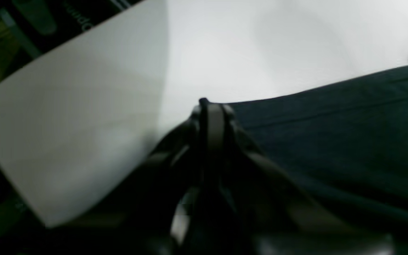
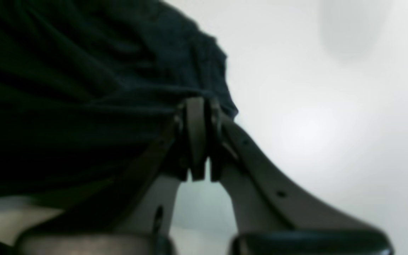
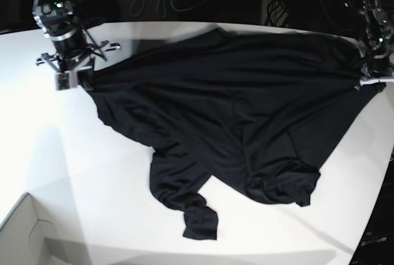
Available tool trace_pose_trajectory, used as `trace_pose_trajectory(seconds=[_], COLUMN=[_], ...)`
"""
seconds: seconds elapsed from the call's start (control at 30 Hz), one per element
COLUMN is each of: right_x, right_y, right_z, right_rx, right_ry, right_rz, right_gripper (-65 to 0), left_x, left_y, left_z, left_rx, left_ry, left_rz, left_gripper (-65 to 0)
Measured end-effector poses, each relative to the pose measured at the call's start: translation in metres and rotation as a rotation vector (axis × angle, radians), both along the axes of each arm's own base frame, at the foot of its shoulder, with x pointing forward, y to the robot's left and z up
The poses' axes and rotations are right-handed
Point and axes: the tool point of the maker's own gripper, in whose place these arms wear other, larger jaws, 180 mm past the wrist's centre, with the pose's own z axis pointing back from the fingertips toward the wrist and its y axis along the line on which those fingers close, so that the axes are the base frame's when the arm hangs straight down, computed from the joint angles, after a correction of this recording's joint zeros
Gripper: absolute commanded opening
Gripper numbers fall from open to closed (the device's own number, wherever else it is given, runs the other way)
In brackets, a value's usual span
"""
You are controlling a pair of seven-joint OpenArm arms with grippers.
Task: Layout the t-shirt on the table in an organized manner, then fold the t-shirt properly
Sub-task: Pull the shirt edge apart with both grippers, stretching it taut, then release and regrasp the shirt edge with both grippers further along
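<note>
A: While the right gripper [image 3: 84, 80] clamped the t-shirt [image 3: 234, 111] at one edge, was it spread across the table [image 3: 37, 142]?

B: Mostly; the left gripper [image 3: 363, 82] pinched the opposite edge. I'd have kept both taut and level, since the near sleeve lay bunched.

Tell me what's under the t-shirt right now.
The t-shirt lies spread over the white table, which shows all round it. Both grippers pinch opposite edges. Whatever lies beneath the fabric is hidden.
</note>
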Motion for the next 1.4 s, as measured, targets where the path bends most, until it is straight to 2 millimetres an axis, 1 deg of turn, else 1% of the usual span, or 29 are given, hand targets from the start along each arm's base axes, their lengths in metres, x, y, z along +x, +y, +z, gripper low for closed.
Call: trace_pose_trajectory(seconds=[0.1,0.17,0.37,0.47,0.57,0.63,0.73,0.77,0.83,0.97,1.03,1.07,1.13,1.23,1.3,1.4], right_x=[-0.002,-0.009,-0.020,-0.026,-0.030,-0.031,-0.031,-0.031,-0.032,-0.036,-0.036,-0.036,-0.036,-0.038,-0.039,-0.040], right_y=[-0.018,-0.026,-0.024,-0.024,-0.022,-0.022,-0.022,-0.022,-0.022,-0.022,-0.023,-0.024,-0.025,-0.024,-0.027,-0.026], right_z=[0.010,0.008,0.001,-0.012,-0.021,-0.023,-0.023,-0.023,-0.023,-0.029,-0.029,-0.029,-0.028,-0.029,-0.029,-0.029], right_rx=[0.031,0.035,0.055,0.072,0.089,0.089,0.088,0.088,0.088,0.083,0.083,0.082,0.081,0.095,0.106,0.117], right_ry=[-0.052,-0.039,-0.013,0.020,0.045,0.050,0.050,0.051,0.054,0.095,0.095,0.092,0.091,0.090,0.084,0.084], right_rz=[-0.057,-0.078,-0.084,-0.100,-0.112,-0.112,-0.112,-0.112,-0.112,-0.110,-0.114,-0.115,-0.118,-0.137,-0.173,-0.184], right_gripper=[-65.0,-65.0,-65.0,-65.0,-65.0,-65.0,-65.0,-64.0,-58.9,-44.9,-41.0,-39.8,-39.2,-39.2,-39.1,-38.8], left_x=[-0.005,-0.010,-0.023,-0.029,-0.031,-0.033,-0.032,-0.032,-0.033,-0.032,-0.031,-0.032,-0.037,-0.039,-0.025,0.001], left_y=[0.000,0.000,0.000,0.000,-0.009,-0.013,-0.011,-0.011,-0.012,-0.011,-0.011,-0.009,0.001,0.022,0.023,0.018], left_z=[-0.003,-0.006,-0.014,-0.018,-0.026,-0.030,-0.028,-0.028,-0.029,-0.027,-0.025,-0.024,-0.019,0.005,0.016,0.029], left_rx=[-0.001,-0.002,-0.001,-0.003,-0.027,-0.041,-0.033,-0.033,-0.036,-0.033,-0.030,-0.029,-0.030,0.021,0.030,0.022], left_ry=[0.009,0.025,0.057,0.071,0.070,0.074,0.073,0.073,0.075,0.071,0.067,0.066,0.054,-0.002,-0.034,-0.090], left_rz=[0.000,0.000,-0.001,0.003,0.010,0.012,0.011,0.011,0.011,0.009,0.008,0.014,0.052,0.096,0.096,0.073], left_gripper=[-64.9,-64.9,-64.9,-64.9,-64.5,-64.5,-64.3,-63.5,-58.9,-41.2,-35.9,-34.6,-34.3,-34.2,-34.2,-34.2])
